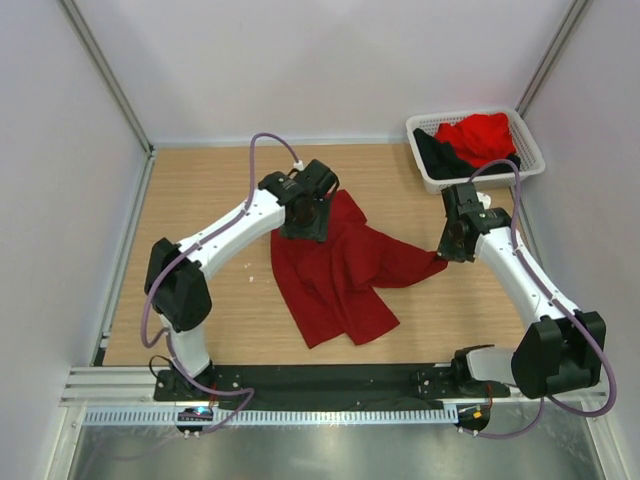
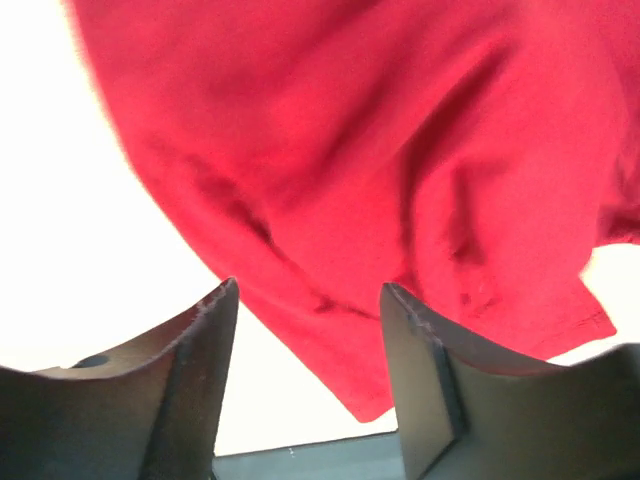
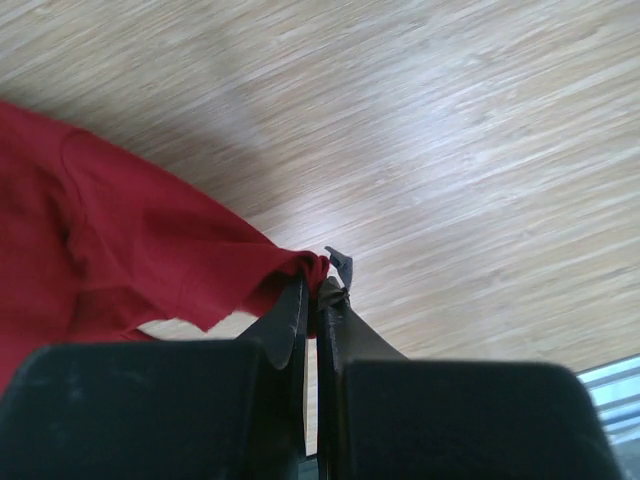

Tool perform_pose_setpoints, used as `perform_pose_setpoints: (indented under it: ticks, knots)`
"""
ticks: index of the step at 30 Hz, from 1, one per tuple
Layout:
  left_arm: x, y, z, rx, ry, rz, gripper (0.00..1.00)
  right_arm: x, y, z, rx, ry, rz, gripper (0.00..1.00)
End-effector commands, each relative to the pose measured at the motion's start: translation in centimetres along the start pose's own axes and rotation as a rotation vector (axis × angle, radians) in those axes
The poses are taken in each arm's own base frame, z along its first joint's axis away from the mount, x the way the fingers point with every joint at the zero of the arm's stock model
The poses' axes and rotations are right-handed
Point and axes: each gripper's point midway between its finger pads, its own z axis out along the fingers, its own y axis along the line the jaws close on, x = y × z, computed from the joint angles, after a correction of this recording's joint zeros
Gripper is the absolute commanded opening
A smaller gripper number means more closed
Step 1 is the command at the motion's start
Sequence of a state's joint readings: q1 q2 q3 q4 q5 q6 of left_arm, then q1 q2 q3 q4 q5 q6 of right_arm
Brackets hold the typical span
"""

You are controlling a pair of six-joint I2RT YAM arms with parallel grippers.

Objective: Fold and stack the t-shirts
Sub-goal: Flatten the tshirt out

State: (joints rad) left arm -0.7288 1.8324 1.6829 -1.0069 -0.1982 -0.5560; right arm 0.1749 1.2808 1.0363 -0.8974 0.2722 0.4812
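Pulling may slip the shirt (image 1: pixel 335 275) free: the right gripper (image 3: pixel 318 280) pinches only its edge. The left gripper (image 2: pixel 308 290) hangs open above it, empty.

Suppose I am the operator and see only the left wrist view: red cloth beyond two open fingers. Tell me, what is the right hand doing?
Observer: The right hand is shut on a tip of the dark red t-shirt.
Operator: Is that shirt spread flat?
Observer: No. It lies rumpled on the table, with one corner reaching out to the right hand.
Operator: Are there any other shirts?
Observer: Two, in the white basket at the far right corner: a brighter red t-shirt and a black t-shirt.
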Motion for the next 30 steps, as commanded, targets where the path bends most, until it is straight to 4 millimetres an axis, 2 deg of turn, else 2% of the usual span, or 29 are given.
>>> perform_pose_setpoints:
  ticks: [1, 4, 5, 7, 8, 9, 11, 12, 13, 14, 15, 16, 19, 20, 23, 24, 26, 27, 29, 30]
  knots:
    - [0.7, 0.3, -3.5, -0.032, -0.002, -0.039, 0.64, -2.3, -0.4, -1.4, 0.02, -0.071, -0.008, 0.01]
    - [2.2, -3.5, -4.6, 0.073, -0.01, -0.017, 0.62, -3.3, 0.5, -1.5, -0.025, -0.101, -0.007, 0.01]
    - [3.3, -5.8, -5.1, 0.133, -0.009, 0.0, 0.61, -3.4, 0.8, -1.5, -0.037, -0.108, -0.007, 0.01]
    - [5.8, -8.9, -4.6, 0.228, 0.031, 0.017, 0.58, -3.4, 1.4, -1.2, -0.071, -0.116, -0.003, 0.01]
    - [6.1, -11.2, -4.2, 0.283, 0.022, -0.01, 0.56, -3.7, 1.7, -1.0, -0.081, -0.133, 0.003, 0.01]
    - [7.9, -13.3, -4.3, 0.325, 0.052, 0.014, 0.54, -3.6, 1.8, -0.9, -0.086, -0.129, 0.005, 0.01]
    - [10.2, -16.1, -3.9, 0.398, 0.138, 0.011, 0.53, -3.2, 1.7, -1.2, -0.083, -0.094, -0.016, 0.01]
    - [12.0, -17.2, -2.7, 0.396, 0.182, 0.043, 0.52, -3.1, 1.8, -1.3, -0.089, -0.086, -0.023, 0.01]
    - [12.6, -17.9, -2.1, 0.414, 0.204, 0.056, 0.47, -2.8, 1.7, -1.2, -0.086, -0.074, -0.03, 0.01]
    - [13.3, -18.0, -1.5, 0.412, 0.237, 0.064, 0.45, -2.5, 1.8, -1.0, -0.089, -0.066, -0.028, 0.01]
    - [14.2, -17.7, 0.3, 0.372, 0.27, 0.068, 0.43, -2.3, 1.8, -0.9, -0.093, -0.061, -0.025, 0.01]
    - [14.7, -17.0, 1.2, 0.337, 0.293, 0.068, 0.41, -2.2, 2.1, -1.0, -0.109, -0.056, -0.02, 0.01]
    - [16.1, -15.8, 2.9, 0.283, 0.32, 0.07, 0.4, -2.0, 2.1, -1.4, -0.12, -0.055, -0.01, 0.01]
    - [17.0, -14.7, 3.7, 0.247, 0.34, 0.073, 0.4, -2.3, 2.0, -1.6, -0.112, -0.064, -0.012, 0.01]
    - [18.3, -12.5, 4.8, 0.178, 0.359, 0.067, 0.36, -2.4, 2.0, -2.1, -0.114, -0.058, -0.013, 0.01]
    - [19.3, -11.2, 5.3, 0.141, 0.378, 0.066, 0.34, -2.3, 2.2, -2.1, -0.122, -0.051, -0.011, 0.01]
    - [19.6, -10.0, 5.3, 0.116, 0.374, 0.045, 0.32, -2.0, 2.4, -2.0, -0.137, -0.041, -0.008, 0.01]
    - [20.5, -8.7, 5.6, 0.082, 0.387, 0.043, 0.32, -1.7, 2.6, -2.0, -0.15, -0.03, -0.009, 0.01]
    - [20.0, -7.1, 5.1, 0.045, 0.351, 0.026, 0.32, -1.4, 2.9, -2.0, -0.163, -0.033, -0.015, 0.01]
    - [20.6, -5.7, 5.2, 0.005, 0.359, 0.027, 0.32, -1.2, 3.2, -2.1, -0.174, -0.031, -0.023, 0.01]
